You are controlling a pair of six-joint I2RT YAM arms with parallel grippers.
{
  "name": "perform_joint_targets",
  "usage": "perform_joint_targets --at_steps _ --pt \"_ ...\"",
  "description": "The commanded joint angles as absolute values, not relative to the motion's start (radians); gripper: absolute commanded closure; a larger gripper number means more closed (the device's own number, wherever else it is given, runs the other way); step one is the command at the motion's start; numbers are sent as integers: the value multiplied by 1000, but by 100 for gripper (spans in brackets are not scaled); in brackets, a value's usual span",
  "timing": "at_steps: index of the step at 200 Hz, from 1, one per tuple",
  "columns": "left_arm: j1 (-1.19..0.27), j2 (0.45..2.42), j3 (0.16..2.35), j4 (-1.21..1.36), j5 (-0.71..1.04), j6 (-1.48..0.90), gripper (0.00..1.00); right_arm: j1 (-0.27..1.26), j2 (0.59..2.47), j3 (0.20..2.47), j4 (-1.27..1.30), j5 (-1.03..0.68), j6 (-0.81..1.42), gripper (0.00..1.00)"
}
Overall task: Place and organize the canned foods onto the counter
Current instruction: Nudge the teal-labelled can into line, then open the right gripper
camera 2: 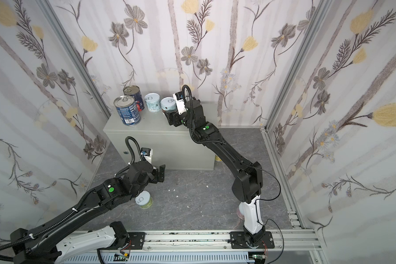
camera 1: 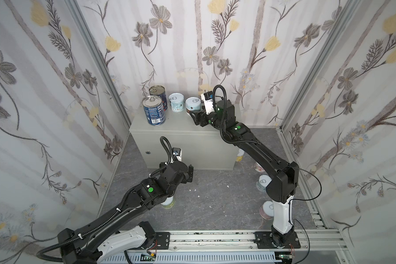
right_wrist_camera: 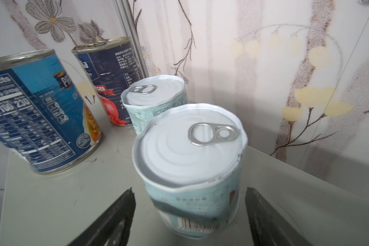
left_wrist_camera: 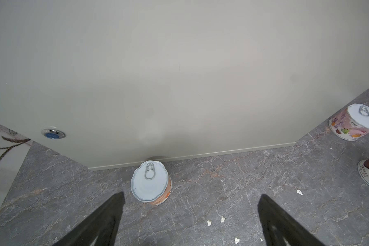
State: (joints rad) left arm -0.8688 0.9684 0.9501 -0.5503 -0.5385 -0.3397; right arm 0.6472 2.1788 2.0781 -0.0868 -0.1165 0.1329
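On the grey counter stand two tall blue cans and two short pale cans. My right gripper is open around the nearer short can, which rests on the counter top with a gap to each finger. My left gripper hangs open and empty low in front of the counter. Ahead of it, off to one side, an orange-labelled short can stands on the floor against the counter's base.
More short cans stand on the grey floor: one under the left arm and several to the right of the counter, partly behind the right arm. Flowered walls close in three sides. A rail runs along the front.
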Motion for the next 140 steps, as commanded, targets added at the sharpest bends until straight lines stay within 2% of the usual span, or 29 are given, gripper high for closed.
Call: perform_joint_targets --at_steps 1,44,78,140 --pt "-868 963 949 -535 -560 -337 0 644 2211 2111 -103 -90 174 18" --pt "-868 973 956 -535 -564 -328 0 640 2258 2180 -118 -88 183 18" --pt "-867 978 957 -535 -569 -324 0 635 2272 2195 -109 -87 186 24" --pt "-868 988 959 -535 -570 -322 0 627 2299 2222 -99 -104 190 29"
